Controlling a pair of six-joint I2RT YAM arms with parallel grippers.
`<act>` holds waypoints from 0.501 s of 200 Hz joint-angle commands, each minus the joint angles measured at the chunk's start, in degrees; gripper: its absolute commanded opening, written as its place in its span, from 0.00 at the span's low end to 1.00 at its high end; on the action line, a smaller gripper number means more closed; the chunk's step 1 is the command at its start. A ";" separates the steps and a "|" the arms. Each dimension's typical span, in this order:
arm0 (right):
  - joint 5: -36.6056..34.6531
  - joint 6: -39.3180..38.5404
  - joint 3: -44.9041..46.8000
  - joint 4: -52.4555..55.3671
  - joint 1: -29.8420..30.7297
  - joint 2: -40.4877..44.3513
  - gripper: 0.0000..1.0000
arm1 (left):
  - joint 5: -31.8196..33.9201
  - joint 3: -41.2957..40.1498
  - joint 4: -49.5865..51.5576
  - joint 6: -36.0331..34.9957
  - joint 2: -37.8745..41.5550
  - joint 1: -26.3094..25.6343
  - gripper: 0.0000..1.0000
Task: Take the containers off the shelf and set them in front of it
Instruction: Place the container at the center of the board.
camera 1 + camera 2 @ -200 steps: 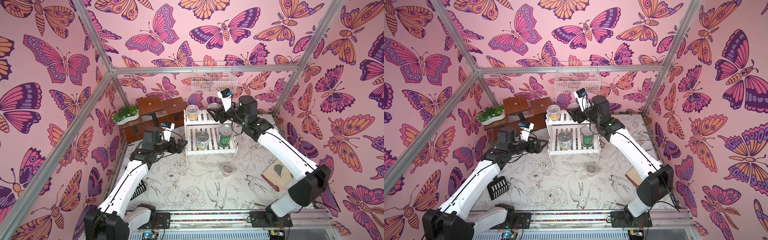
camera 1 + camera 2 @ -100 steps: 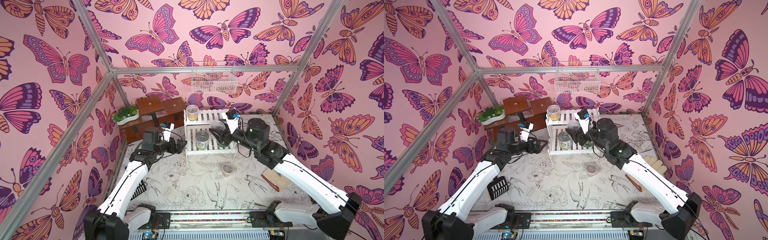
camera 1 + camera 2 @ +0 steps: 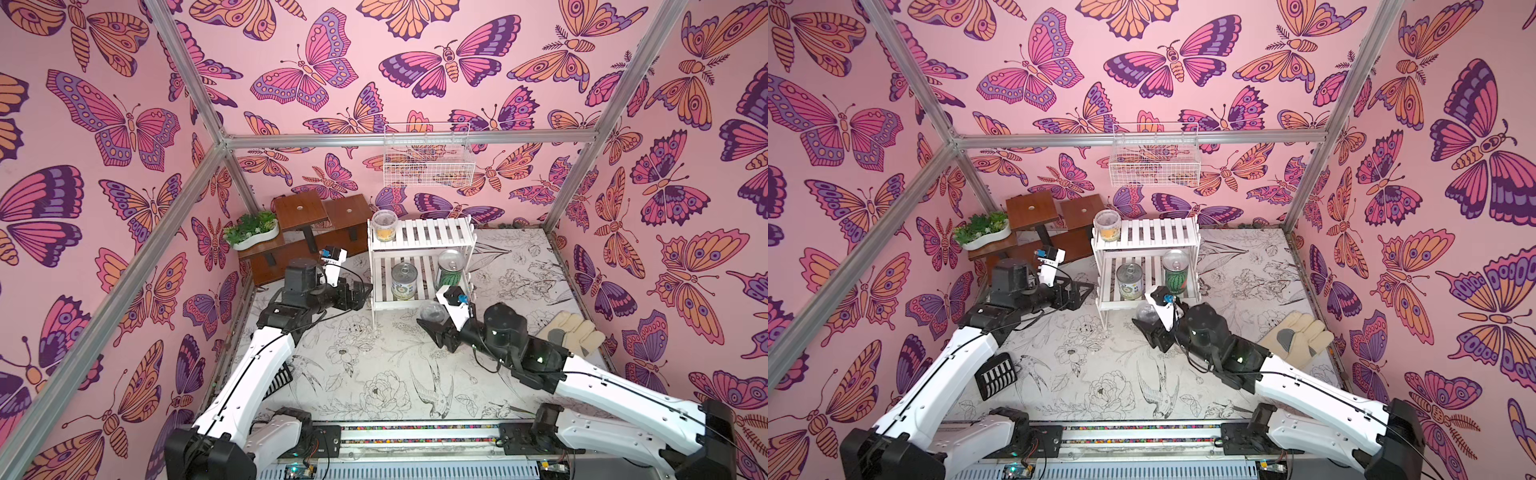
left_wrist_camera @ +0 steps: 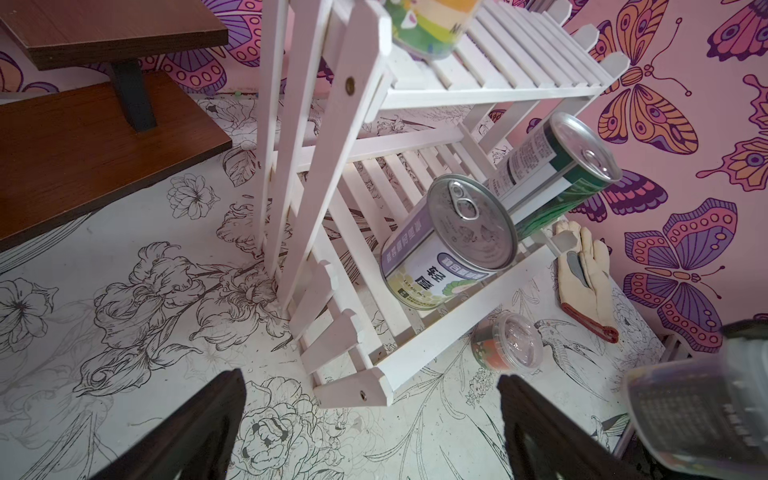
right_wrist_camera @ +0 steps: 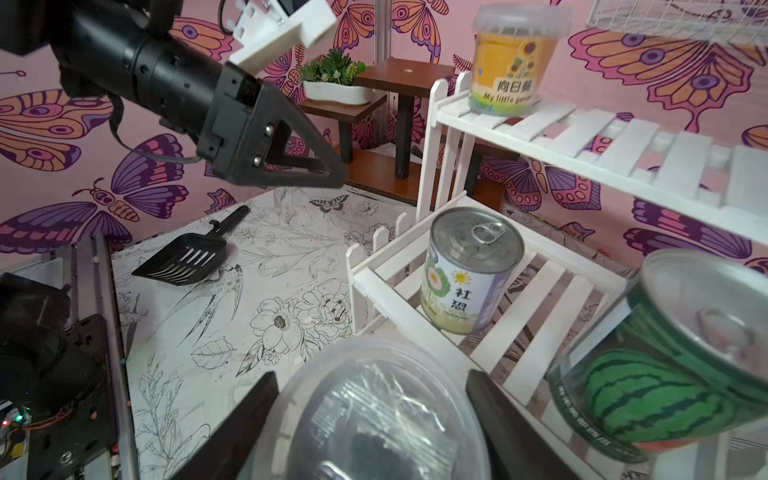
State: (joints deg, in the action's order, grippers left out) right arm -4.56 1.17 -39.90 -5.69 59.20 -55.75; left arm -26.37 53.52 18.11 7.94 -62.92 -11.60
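Gripping clear cup between part-open fingers, right gripper: lower upright, clear of shelf legs (left gripper gapes wide, empty)

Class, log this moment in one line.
right gripper holds clear cup; left gripper open; shelf: yellow cup, white-green can, watermelon can; red-orange cup: table

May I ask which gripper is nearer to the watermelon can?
Right. The right gripper, shut on a clear cup, is just in front of the watermelon can; the left gripper is open at the shelf's other end.
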 commanded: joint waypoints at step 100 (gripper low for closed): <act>-8.93 7.00 12.18 -28.20 3.38 -17.17 0.38 | 1.39 -1.31 0.64 -0.56 1.64 -0.11 1.00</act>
State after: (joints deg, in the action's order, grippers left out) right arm -10.96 6.24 -28.82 -25.74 62.06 -69.87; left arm -25.61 53.12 18.11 7.92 -62.28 -11.64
